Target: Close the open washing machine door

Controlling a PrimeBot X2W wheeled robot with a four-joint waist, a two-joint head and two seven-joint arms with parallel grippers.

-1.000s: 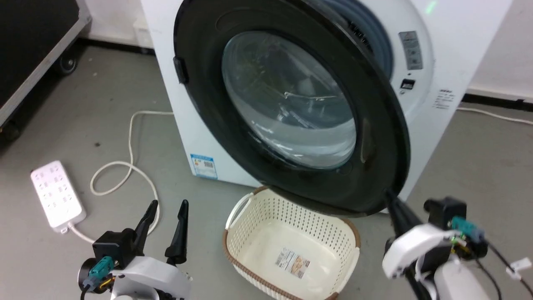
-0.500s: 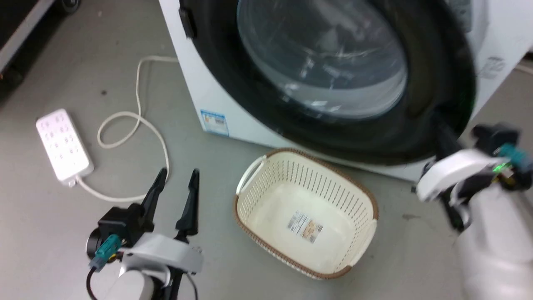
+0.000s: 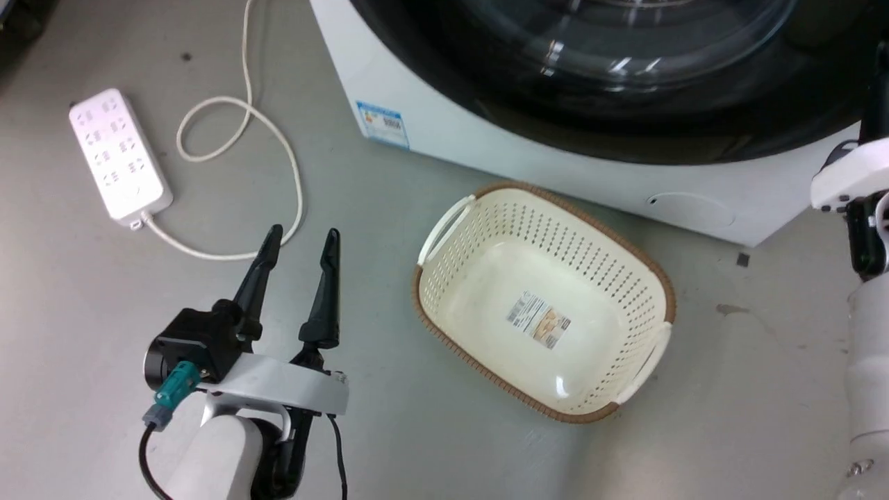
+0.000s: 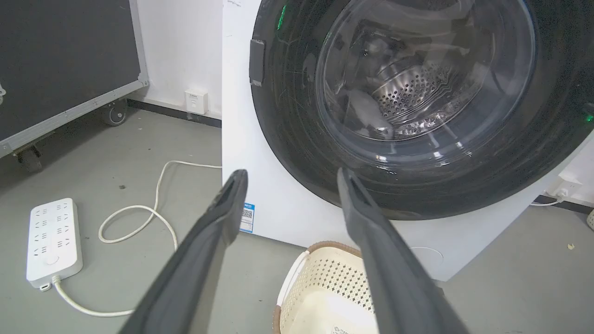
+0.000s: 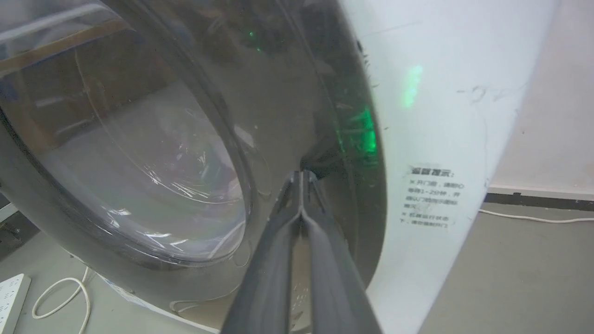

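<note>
Two tools: left tool [image 3: 304, 231] low, fingers apart; right tool [image 5: 301, 173] fingers together, tips against washing machine door [image 5: 153, 139].

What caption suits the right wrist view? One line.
Shut right gripper with its tips on the black rim of the washing machine door.

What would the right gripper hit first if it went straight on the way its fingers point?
The washing machine door. In the right wrist view the right gripper, fingers shut, points at the door's glossy black rim, with its tips at or almost on it. Whether they touch is unclear.
</note>
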